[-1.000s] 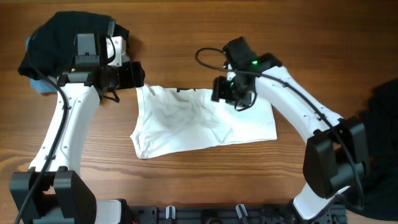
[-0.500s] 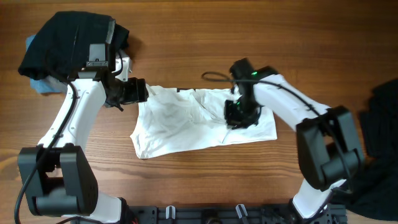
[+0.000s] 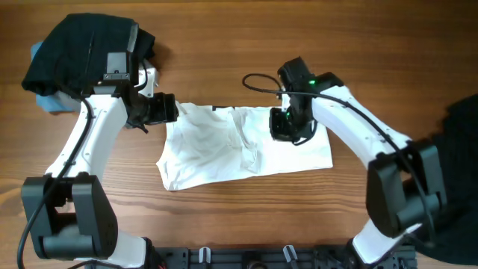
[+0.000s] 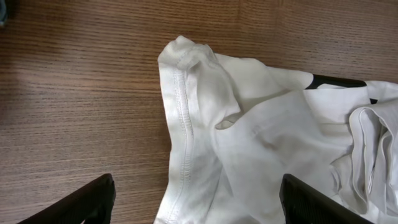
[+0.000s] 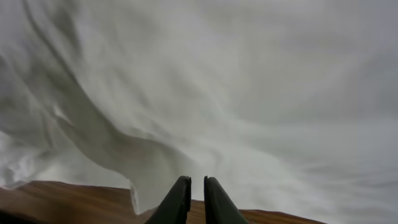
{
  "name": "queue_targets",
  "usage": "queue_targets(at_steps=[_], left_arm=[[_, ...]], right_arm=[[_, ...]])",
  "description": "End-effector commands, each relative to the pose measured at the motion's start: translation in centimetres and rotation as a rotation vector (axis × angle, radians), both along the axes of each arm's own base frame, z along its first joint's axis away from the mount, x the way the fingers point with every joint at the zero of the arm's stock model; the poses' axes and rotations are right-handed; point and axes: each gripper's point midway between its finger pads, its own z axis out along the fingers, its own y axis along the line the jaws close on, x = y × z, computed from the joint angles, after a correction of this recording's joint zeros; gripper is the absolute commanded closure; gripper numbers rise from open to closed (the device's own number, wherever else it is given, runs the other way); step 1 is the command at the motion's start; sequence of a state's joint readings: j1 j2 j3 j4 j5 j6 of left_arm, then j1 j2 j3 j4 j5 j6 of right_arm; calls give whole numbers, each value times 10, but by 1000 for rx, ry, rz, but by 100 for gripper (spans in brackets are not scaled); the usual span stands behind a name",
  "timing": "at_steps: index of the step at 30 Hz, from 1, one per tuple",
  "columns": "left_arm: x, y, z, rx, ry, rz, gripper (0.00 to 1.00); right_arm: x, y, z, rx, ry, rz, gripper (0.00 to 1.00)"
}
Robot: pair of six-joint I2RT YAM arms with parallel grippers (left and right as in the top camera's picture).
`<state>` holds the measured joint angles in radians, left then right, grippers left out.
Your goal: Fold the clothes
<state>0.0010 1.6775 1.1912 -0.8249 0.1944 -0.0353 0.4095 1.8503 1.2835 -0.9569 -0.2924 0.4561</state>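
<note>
White T-shirt [image 3: 224, 149] on wooden bench [image 3: 224, 45], both grippers at its far edge.
T-shirt lies crumpled and roughly flat mid-bench, black bar print [image 3: 222, 109] showing at its upper edge; left gripper [image 3: 172, 110] hovers by the shirt's upper-left corner, jaws spread wide, its wrist view showing the hemmed corner [image 4: 186, 56] bunched between and ahead of the fingers, nothing gripped; right gripper [image 3: 287, 128] sits on the shirt's upper right part, jaws pressed almost together, pinching a fold of the white fabric [image 5: 217, 93] that hangs raised above the wood; black garment [image 3: 78, 48] heaped at far left corner over a light blue piece [image 3: 46, 101]; dark garments [image 3: 459, 149] at the right edge, well apart from the shirt.
</note>
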Motion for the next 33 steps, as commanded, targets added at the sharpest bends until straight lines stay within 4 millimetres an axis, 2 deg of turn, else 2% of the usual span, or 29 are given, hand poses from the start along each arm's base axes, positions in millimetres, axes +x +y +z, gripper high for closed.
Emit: queue_targets(at_steps=[1, 4, 5, 6, 8, 10, 11, 13, 14, 15, 16, 19, 21, 23, 24, 26, 27, 29, 32, 33], left_arm=[[1, 2, -1, 7, -3, -2, 15], [1, 2, -1, 6, -3, -2, 15], [0, 2, -1, 6, -2, -2, 15], [-1, 2, -1, 6, 4, -2, 15], [-4, 2, -2, 6, 18, -2, 13], [-8, 1, -3, 6, 34, -2, 10], [-13, 1, -5, 5, 57, -2, 9], [-19, -3, -8, -22, 88, -8, 9], [-24, -15, -12, -90, 103, -22, 9], [-26, -23, -15, -137, 110, -32, 8], [-30, -30, -23, -180, 120, -41, 7], [-51, -31, -66, -189, 200, -35, 8], [-59, -31, -86, -189, 252, -32, 9], [-58, -31, -94, -187, 256, -49, 10], [-58, -31, -95, -185, 252, -60, 11], [-62, -35, -93, -201, 255, -105, 24], [-67, -43, -90, -250, 252, -168, 31], [-71, -61, -79, -364, 223, -268, 30], [-72, -67, -83, -384, 224, -297, 27], [-73, -68, -85, -385, 231, -303, 30]], right_arm=[[-36, 48, -32, 135, 165, 95, 90], [-57, 117, -22, 359, 130, 293, 90], [-62, 129, -17, 377, 97, 361, 93], [-58, 133, -9, 374, 68, 386, 94], [-31, 122, 9, 327, -45, 357, 94], [0, 98, 32, 287, -157, 282, 92], [24, 72, 53, 273, -231, 208, 88], [43, 36, 68, 245, -278, 115, 83], [51, 10, 73, 216, -285, 51, 83], [54, 0, 74, 210, -282, 23, 82], [57, -19, 72, 195, -264, -27, 80], [61, -54, 69, 173, -229, -129, 80], [61, -62, 68, 168, -222, -144, 80], [61, -61, 68, 168, -223, -138, 80], [61, -61, 68, 168, -223, -138, 80], [61, -61, 68, 167, -223, -138, 80], [61, -61, 68, 167, -224, -137, 80], [62, -61, 68, 168, -229, -137, 80], [65, -61, 69, 170, -239, -137, 80], [65, -61, 69, 170, -239, -137, 79]])
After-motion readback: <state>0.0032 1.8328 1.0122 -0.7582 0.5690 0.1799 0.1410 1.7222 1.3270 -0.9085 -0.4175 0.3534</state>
